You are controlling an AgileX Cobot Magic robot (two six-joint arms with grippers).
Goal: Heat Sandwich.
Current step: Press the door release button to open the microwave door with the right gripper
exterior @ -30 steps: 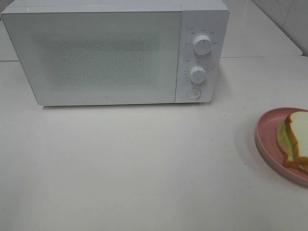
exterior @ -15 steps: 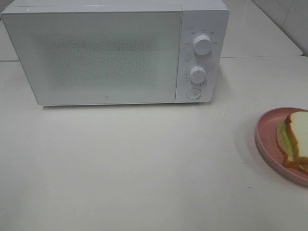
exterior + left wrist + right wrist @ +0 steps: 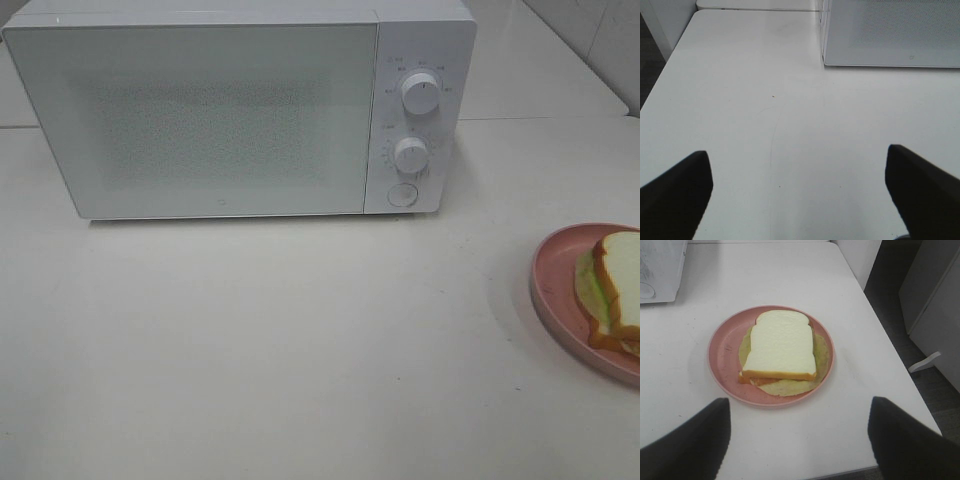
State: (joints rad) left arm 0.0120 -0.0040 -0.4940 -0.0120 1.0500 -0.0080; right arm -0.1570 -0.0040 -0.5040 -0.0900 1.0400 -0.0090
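A sandwich (image 3: pixel 781 347) of soft white bread with tan crust and pale green filling lies flat on a round pink plate (image 3: pixel 720 365), on the right side of the white table (image 3: pixel 300 350) and well apart from the shut white microwave oven (image 3: pixel 200 110). The left gripper (image 3: pixel 796 165) and right gripper (image 3: pixel 799 412) both stand spread wide and hold nothing. The bread looks light, squashy and loosely stacked, so I'd grip the stiff plate rim instead.

No text is legible. The microwave (image 3: pixel 200 110) bears tiny printed marks around its upper knob (image 3: pixel 421 92) and lower knob (image 3: pixel 411 155), and a small emblem (image 3: pixel 219 201) low on its door, all too small to read.
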